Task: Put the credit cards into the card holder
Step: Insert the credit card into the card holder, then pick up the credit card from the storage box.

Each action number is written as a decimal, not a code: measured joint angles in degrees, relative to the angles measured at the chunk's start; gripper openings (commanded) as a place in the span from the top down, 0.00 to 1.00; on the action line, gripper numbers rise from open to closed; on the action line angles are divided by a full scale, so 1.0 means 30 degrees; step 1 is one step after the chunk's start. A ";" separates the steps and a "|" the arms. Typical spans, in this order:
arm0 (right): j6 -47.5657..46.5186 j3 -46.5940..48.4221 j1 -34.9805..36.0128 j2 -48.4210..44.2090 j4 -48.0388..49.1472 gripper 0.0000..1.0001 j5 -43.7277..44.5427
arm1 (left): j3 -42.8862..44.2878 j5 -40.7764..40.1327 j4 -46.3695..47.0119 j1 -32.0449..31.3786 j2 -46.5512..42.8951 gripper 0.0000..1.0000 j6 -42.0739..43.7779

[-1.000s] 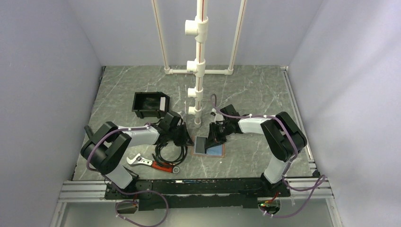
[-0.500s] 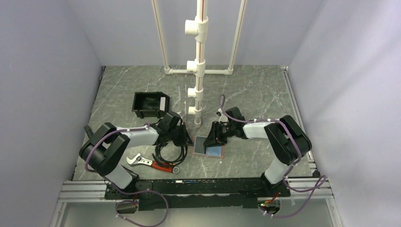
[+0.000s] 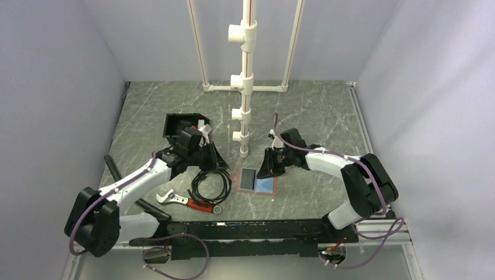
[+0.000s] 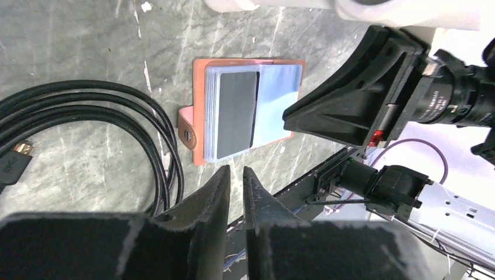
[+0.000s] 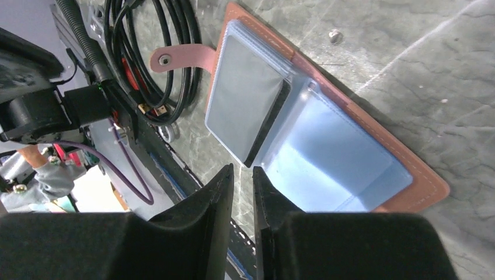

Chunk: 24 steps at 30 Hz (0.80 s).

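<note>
**A:** Starting on the left, the left gripper (image 3: 213, 158) hangs above the table between the black bin (image 3: 184, 129) and the coiled black cable (image 3: 210, 184). What are the jaws doing?

**B:** On its wrist camera the left gripper (image 4: 235, 175) shows just a narrow slit between the fingers, and nothing is in it. The cable (image 4: 87, 116) curls right below.

**A:** In front of that coil lies an adjustable wrench (image 3: 187, 201) with a red handle. It's flat on the marbled table (image 3: 315, 111).

**B:** And next to the right is the card holder (image 3: 255, 182)! It's spread open and flat, just beside the cable, between the two grippers.

**A:** Its brown rim (image 4: 198, 116) frames two halves. A dark grey credit card (image 4: 236, 114) sits in the left half, and the right half is light blue. The snap strap (image 4: 188, 131) points at the cable.

**B:** From the right wrist that same credit card (image 5: 245, 111) looks pale grey, and it's tucked in a clear sleeve inside the rim (image 5: 420, 175).

**A:** And the right gripper (image 3: 267, 168)?

**B:** It's low over the holder's far edge, on the blue side. The right gripper (image 5: 242, 172) has its jaws nearly together, with a thin gap and nothing in it. I can't tell if it touches the holder.
</note>
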 measured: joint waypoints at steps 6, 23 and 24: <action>-0.0204 0.0029 0.0430 0.0685 0.0066 0.78 0.0240 | 0.2273 -0.0313 -0.3840 0.1763 -0.1231 0.37 0.1268; -0.1923 0.0015 -0.0474 -0.0692 -0.0882 0.76 0.0991 | 1.4411 -0.0036 -0.7162 1.0214 1.0630 0.05 0.7956; -0.1945 0.0015 -0.0539 -0.0816 -0.0882 0.76 0.0976 | 1.4477 0.0080 -0.7125 1.0214 1.1351 0.05 0.8072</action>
